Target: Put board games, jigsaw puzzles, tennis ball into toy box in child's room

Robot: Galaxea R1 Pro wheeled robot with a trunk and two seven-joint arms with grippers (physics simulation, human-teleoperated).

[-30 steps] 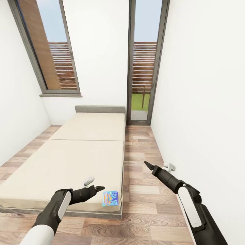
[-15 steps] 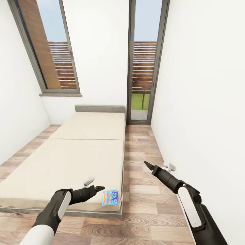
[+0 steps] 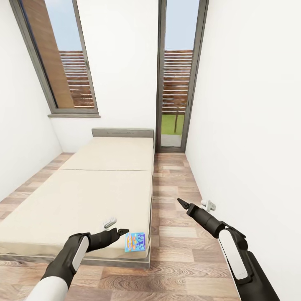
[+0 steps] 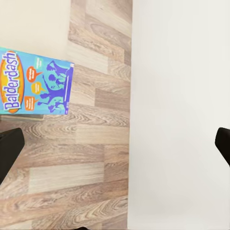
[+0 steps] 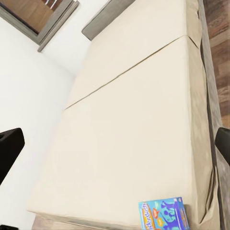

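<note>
Board game: your small blue board game (image 3: 136, 242) lies at the bed's (image 3: 83, 196) near right corner.
Left gripper (image 3: 119, 231): jaws spread, empty, just beside it.
Right gripper (image 3: 182, 203): jaws spread, over floor (image 3: 175, 234).

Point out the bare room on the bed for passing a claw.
The bed is bare from the headboard down past the seam. The one occupied spot is the near corner, where the blue board game lies, close to the left claw.
</note>
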